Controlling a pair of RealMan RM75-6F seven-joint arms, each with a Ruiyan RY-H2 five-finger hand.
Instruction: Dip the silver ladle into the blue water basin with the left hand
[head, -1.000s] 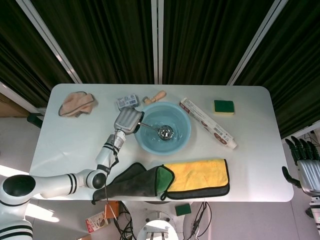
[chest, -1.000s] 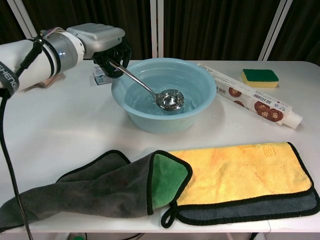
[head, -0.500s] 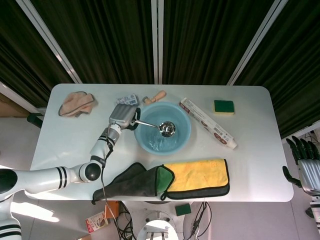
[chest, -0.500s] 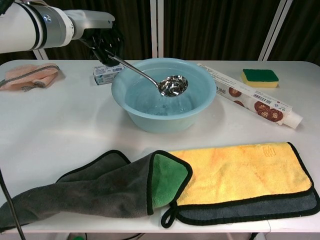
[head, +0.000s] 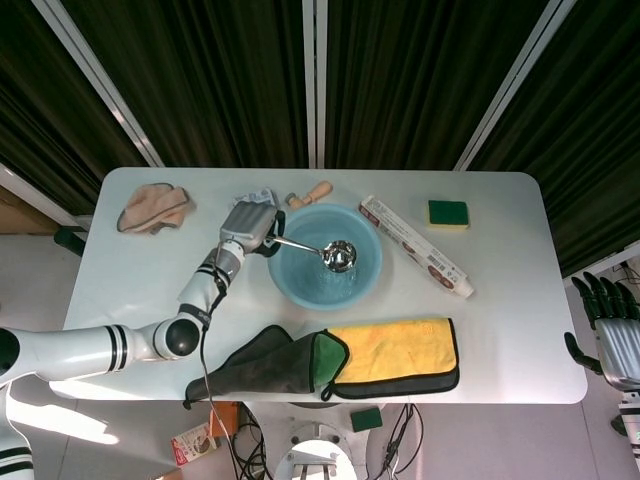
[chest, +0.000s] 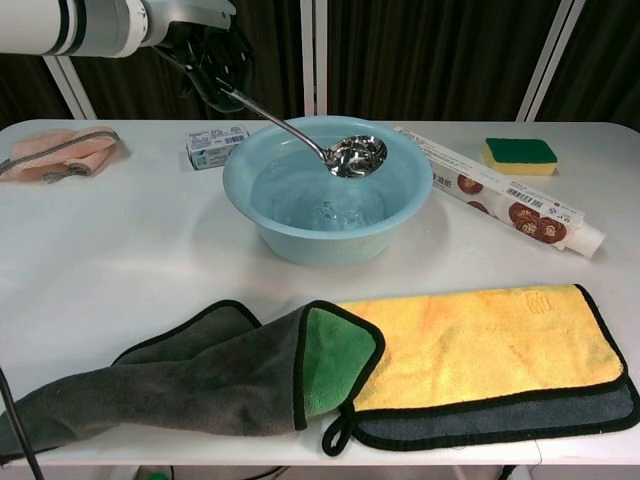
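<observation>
The left hand (chest: 205, 62) grips the handle end of the silver long-handled metal ladle (chest: 300, 132), and the change over the last second is plain: the ladle's bowl, which lay down in the water a second ago, now rides above the surface at about rim height, over the far-right part of the round light-blue plastic water basin (chest: 300, 235). The hand itself has risen too; in the chest view it sits near the top edge, well above the white bench (chest: 130, 260), with the handle slanting down from it towards the basin. In the head view the left hand (head: 248, 226) is just beside the basin's left rim (head: 275, 275), and the ladle's bowl (head: 340, 256) hangs over the middle-right of the water.

The water shows a small disturbance near the middle, which fits a scoop just lifted clear. The bowl glints as if it carries water, though how much cannot be told.

For the task, I judge the dip itself as done: the ladle has been under and is now coming out, so what is left is at most holding it steady or setting it down.

The right hand (head: 612, 325) sits off the bench's right edge, idle, its fingers apart and holding nothing.
</observation>
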